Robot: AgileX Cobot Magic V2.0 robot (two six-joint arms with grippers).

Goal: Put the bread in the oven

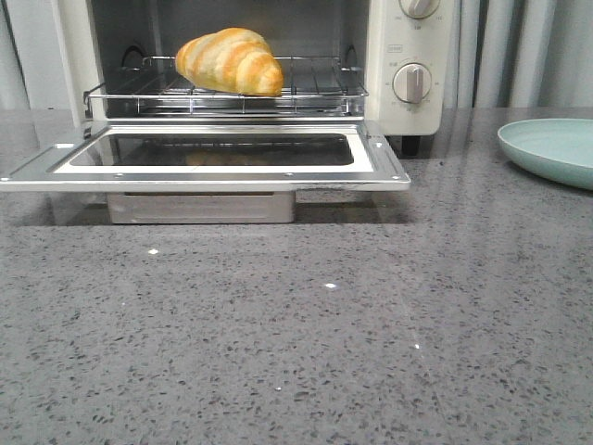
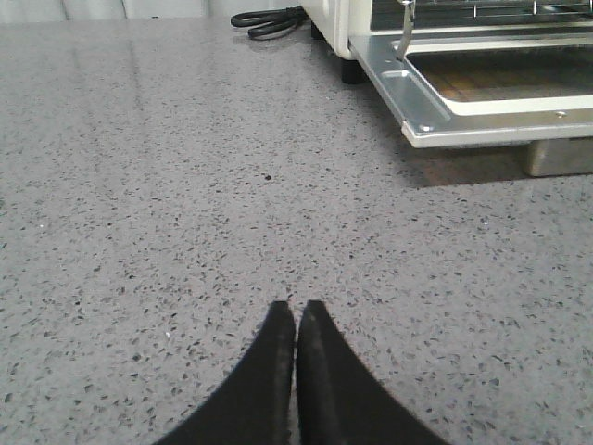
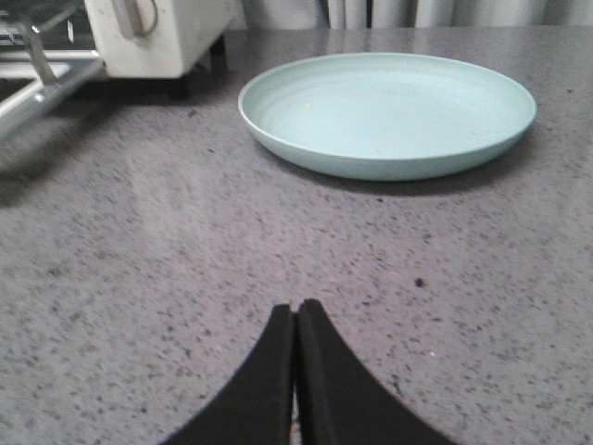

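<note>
Since the bread point(image 1: 232, 60) already lies on the wire rack point(image 1: 320, 90) inside the oven point(image 1: 398, 69), the main part of the task looks finished. In the front view the roll sits at about eleven o'clock from the picture's centre, resting on the rack bars toward their front edge, with nothing touching it. The oven door point(image 1: 208, 171) hangs fully open and level, its glass pane facing up, and the rack stands drawn partly forward over it.

Neither arm shows in the front view. In the left wrist view the left gripper point(image 2: 296, 320) has its black fingertips pressed together with nothing between them, low over bare countertop point(image 2: 167, 213), well apart from the door's corner at about two o'clock. The right gripper point(image 3: 296, 320) is likewise closed and empty, with the pale green plate point(image 3: 389, 107) at roughly one o'clock beyond it; the plate holds nothing.

What is left, as I judge it, is little: perhaps sliding the rack in and closing the door, if the task counts that. Both arms appear pulled back to rest.
</note>
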